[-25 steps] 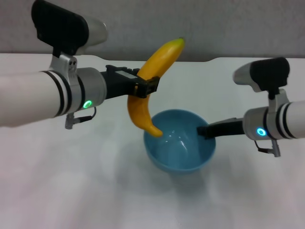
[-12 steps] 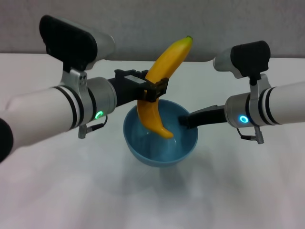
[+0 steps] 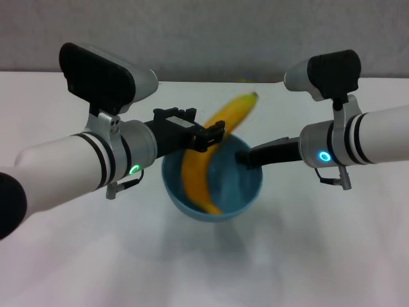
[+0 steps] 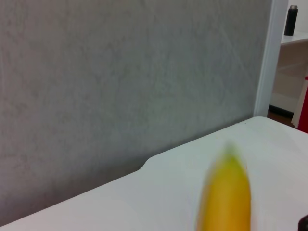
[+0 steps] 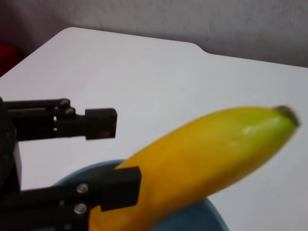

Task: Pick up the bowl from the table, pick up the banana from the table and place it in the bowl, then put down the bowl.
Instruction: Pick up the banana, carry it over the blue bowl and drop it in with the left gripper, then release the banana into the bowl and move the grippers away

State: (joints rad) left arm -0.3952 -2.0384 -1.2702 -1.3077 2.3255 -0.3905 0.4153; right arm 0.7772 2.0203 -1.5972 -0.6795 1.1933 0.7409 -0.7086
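A light-blue bowl (image 3: 212, 189) holds the lower end of a banana (image 3: 211, 153), above the table (image 3: 307, 256) middle. The left gripper (image 3: 214, 133) is spread beside the banana; the right gripper (image 3: 246, 157) pinches the bowl's rim

Bowl (image 3: 246, 195) light blue, glossy, smooth like glazed ceramic or hard plastic. Banana (image 3: 203, 166) smooth yellow-orange skin with a soft sheen, dark stem tip. Table (image 3: 287, 262) plain white, flat, matt. Left gripper (image 3: 214, 135) matt black plastic-looking fingers with small shiny metal screws; right gripper (image 3: 245, 158) same matt black. Arm shells smooth white plastic with grey metallic collars. Wall (image 4: 120, 72) behind grey, matt, faintly mottled like plaster.
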